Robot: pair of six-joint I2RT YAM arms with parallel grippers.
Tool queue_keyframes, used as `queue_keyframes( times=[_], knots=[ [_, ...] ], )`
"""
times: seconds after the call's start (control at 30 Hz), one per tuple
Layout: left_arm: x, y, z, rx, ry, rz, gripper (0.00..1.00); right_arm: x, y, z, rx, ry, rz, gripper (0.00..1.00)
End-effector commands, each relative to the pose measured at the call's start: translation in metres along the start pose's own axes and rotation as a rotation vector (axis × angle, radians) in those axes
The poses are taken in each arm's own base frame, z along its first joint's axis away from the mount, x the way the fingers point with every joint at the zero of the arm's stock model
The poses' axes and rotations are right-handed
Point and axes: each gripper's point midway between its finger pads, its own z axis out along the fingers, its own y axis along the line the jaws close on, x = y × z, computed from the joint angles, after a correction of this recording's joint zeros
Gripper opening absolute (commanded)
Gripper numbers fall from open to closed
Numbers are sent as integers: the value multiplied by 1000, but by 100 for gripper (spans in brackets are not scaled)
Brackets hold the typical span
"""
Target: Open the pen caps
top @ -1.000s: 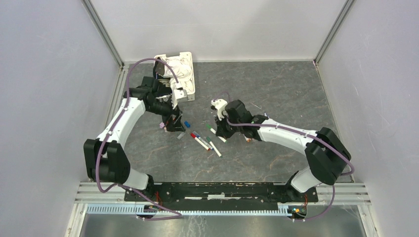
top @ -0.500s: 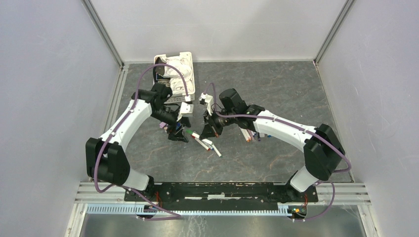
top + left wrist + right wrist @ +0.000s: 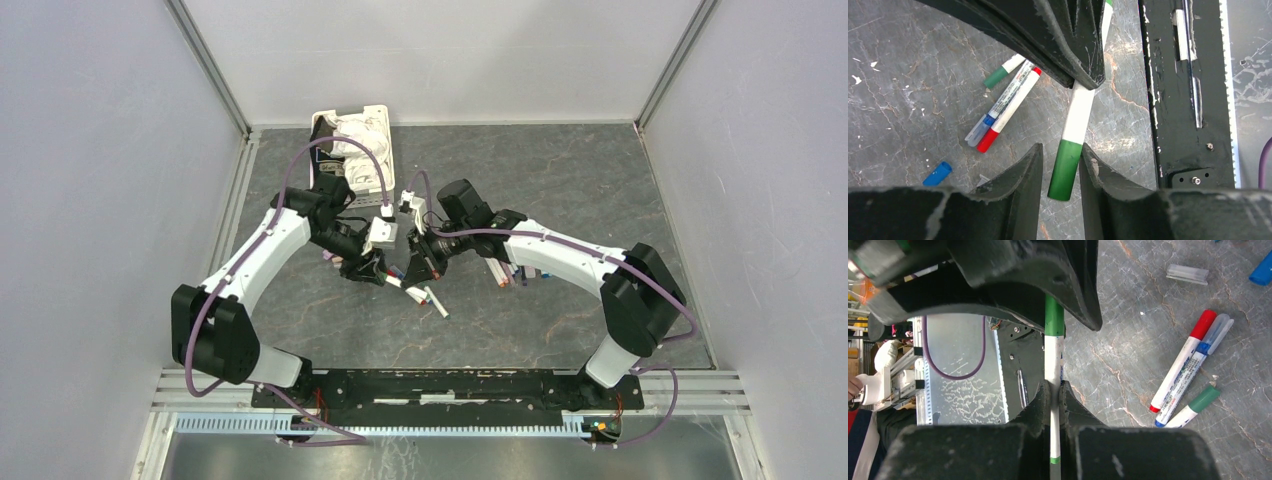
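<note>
My right gripper (image 3: 1053, 385) is shut on the white barrel of a pen (image 3: 1052, 357) and holds it above the table. The pen's green cap (image 3: 1066, 170) lies between the fingers of my left gripper (image 3: 1060, 147). The right-hand finger touches the cap, while a thin gap shows at the other finger. From above, both grippers meet at mid-table, left (image 3: 385, 270) and right (image 3: 418, 262). Below them lie a red-ended pen (image 3: 1010, 107), a blue-ended pen (image 3: 993, 114) and a green-capped pen (image 3: 1003, 72). A loose blue cap (image 3: 938, 173) lies apart from them.
A white slotted basket (image 3: 357, 150) with a crumpled cloth stands at the back left. More pens (image 3: 510, 272) lie under the right forearm. A clear cap (image 3: 1188, 273) rests on the grey marble top. The black base rail (image 3: 450, 385) runs along the near edge.
The right gripper lifted the pen off the table and swung it left. The left gripper moved right to meet it, and its jaws narrowed from wide open around the green cap.
</note>
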Motion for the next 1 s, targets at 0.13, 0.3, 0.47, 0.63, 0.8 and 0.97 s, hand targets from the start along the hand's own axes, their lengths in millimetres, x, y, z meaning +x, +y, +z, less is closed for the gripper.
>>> queue_keyframes(
  times=[0.13,0.3,0.47,0.63,0.8,0.97],
  knots=[
    [-7,5,-3,-45,20,58,17,-19,6,1,-30,-27,-27,2],
    [-13,4,-3,-45,13,71,2,-14,6,8,-67,-28,24,37],
    [-15,3,-1,-40,5,65,2,-10,12,19,-157,-45,93,44],
    [-13,6,-3,-56,21,73,2,-14,11,19,-160,-67,94,12],
    [-4,20,-16,-118,77,110,2,14,-3,8,-85,-17,109,0],
    [18,47,-51,-207,108,86,2,54,-21,-11,0,19,147,0]
  ],
)
